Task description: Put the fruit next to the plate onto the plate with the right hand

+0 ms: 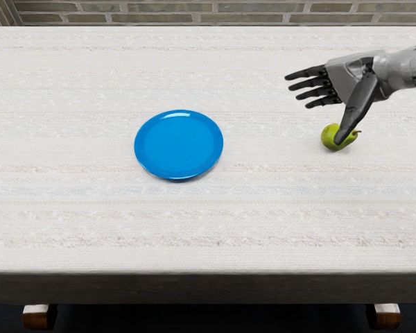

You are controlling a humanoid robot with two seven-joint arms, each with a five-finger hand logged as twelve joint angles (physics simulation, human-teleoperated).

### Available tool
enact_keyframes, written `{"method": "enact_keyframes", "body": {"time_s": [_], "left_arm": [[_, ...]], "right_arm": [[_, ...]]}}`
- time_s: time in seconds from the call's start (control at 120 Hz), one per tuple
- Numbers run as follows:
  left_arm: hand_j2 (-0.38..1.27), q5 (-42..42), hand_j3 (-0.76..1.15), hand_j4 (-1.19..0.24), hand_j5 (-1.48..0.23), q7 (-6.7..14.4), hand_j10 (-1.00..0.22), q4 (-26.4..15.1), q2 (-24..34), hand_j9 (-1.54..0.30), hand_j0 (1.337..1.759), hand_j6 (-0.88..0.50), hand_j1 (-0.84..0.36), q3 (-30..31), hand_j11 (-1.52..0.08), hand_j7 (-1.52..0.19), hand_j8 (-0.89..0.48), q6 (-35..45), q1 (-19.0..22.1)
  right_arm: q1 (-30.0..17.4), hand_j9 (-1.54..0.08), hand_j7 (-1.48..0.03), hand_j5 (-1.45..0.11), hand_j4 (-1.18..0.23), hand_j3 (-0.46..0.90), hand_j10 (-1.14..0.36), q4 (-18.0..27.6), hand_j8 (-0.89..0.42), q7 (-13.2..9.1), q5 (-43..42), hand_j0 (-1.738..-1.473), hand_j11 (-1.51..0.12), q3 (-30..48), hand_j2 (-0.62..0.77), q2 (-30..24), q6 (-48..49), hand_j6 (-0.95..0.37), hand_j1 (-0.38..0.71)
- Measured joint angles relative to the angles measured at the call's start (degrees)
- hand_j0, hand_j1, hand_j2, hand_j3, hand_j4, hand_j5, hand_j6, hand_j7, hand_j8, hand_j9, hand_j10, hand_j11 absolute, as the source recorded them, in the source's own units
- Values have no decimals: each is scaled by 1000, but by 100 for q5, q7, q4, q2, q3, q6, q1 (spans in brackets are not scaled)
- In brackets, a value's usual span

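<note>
the only camera, a head view, looks down at a slant from nearer than and above the blue plate, facing the brick wall far behind the plate, set back enough to show the table on all sides of the plate.

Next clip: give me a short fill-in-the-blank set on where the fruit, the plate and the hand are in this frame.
1. The small green fruit lies on the pale table, to the picture's ___ of the round blue plate.
2. The right hand, fingers spread, points its thumb down at the ___.
3. The fruit is not yet on the ___.
Missing words: right; fruit; plate.
</note>
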Motion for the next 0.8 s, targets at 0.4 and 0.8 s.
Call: {"method": "enact_keyframes", "body": {"time_s": [0.4, 0.8], "left_arm": [[1, 0, 0, -1, 0, 0, -1, 0, 0, 0, 1658, -1, 349, 0, 0, 0, -1, 0, 0], [1, 0, 0, -1, 0, 0, -1, 0, 0, 0, 1658, -1, 349, 0, 0, 0, -1, 0, 0]], "right_arm": [[826, 0, 0, 0, -2, 0, -1, -3, -2, 0, -1580, -1658, 0, -396, 0, 91, -335, -2, -349], [2826, 0, 0, 0, -3, 0, -2, 102, -3, 0, -2483, -1658, 0, -4648, 0, 1676, -3708, -4, -349]]}}
